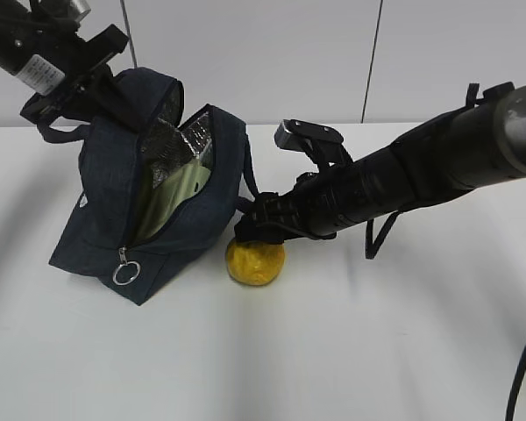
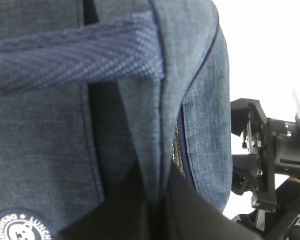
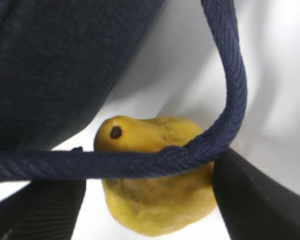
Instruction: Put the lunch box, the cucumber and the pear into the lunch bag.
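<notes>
My right gripper (image 1: pixel 256 230), open, straddles the pear (image 1: pixel 255 261); close below the strap (image 3: pixel 225 100). Left gripper (image 1: pixel 70 88) clenched, holding the bag (image 1: pixel 105 228) up.

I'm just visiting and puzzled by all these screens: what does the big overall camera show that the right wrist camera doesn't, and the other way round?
Only the exterior view shows the whole lunch bag standing open, its silver lining, the lunch box inside, the zipper ring, and both arms. Only the right wrist view shows, close up, a bag handle draped across the pear, the pear's dark end spot, and the right gripper open, a finger on either side of the fruit. Both show the pear, the navy bag and the white table.
</notes>
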